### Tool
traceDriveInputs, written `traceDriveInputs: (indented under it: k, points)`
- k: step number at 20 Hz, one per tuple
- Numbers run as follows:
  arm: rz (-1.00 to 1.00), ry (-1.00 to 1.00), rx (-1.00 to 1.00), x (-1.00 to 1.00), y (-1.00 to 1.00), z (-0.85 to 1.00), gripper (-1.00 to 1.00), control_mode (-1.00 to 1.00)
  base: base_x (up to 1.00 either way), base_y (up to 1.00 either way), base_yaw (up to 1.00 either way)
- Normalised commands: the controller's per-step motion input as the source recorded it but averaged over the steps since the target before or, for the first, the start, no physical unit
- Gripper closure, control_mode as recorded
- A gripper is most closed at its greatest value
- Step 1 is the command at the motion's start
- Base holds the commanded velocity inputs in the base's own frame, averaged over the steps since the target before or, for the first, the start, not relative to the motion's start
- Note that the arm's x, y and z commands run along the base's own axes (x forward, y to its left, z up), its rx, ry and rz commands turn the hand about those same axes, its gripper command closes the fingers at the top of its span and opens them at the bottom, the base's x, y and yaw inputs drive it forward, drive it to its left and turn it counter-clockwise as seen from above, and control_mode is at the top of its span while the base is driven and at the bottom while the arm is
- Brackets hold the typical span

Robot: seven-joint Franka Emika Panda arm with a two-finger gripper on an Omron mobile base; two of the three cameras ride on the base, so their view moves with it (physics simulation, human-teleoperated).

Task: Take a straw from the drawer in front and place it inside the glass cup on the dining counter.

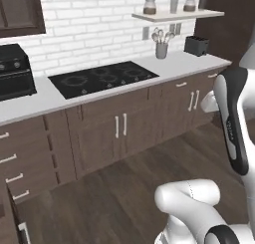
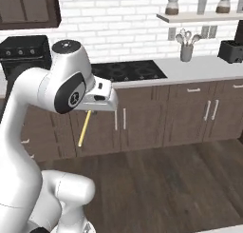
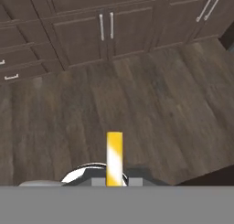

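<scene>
Straw (image 2: 84,128) hangs slanted beneath the white arm's gripper (image 2: 90,111), pinched tight between the closed jaws, seen in front of dark brown cabinets (image 2: 142,122) and above the wooden floor (image 3: 137,104). From the hand camera, the yellow stick juts up between the finger tips (image 3: 96,182).

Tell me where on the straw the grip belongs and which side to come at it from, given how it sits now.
The straw is already clamped near its upper end by the gripper, whose fingers pinch its thin round shaft from either side. That suits its shape: it is narrow, straight and hangs slightly tilted below the hand. Keeping the hold high leaves the long lower end free, probably best for lowering into a cup.
</scene>
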Motion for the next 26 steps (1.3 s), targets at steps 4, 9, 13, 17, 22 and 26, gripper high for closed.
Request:
traceDriveInputs:
  k: [4, 9, 13, 17, 22, 26]
  points:
    - [0.0, 0.0, 0.0, 0.0, 0.0, 0.0, 1.0, 1.0, 1.0, 0.28, -0.25]
    - [0.0, 0.0, 0.0, 0.0, 0.0, 0.0, 1.0, 1.0, 0.99, 0.21, -0.43]
    - [0.0, 0.0, 0.0, 0.0, 0.0, 0.0, 1.0, 1.0, 0.83, 0.22, -0.57]
    - [0.0, 0.0, 0.0, 0.0, 0.0, 0.0, 1.0, 1.0, 0.81, 0.2, -0.58]
    - [0.0, 0.0, 0.0, 0.0, 0.0, 0.0, 1.0, 1.0, 0.89, 0.15, -0.56]
    - [0.0, 0.0, 0.0, 0.0, 0.0, 0.0, 1.0, 1.0, 0.94, 0.01, -0.53]
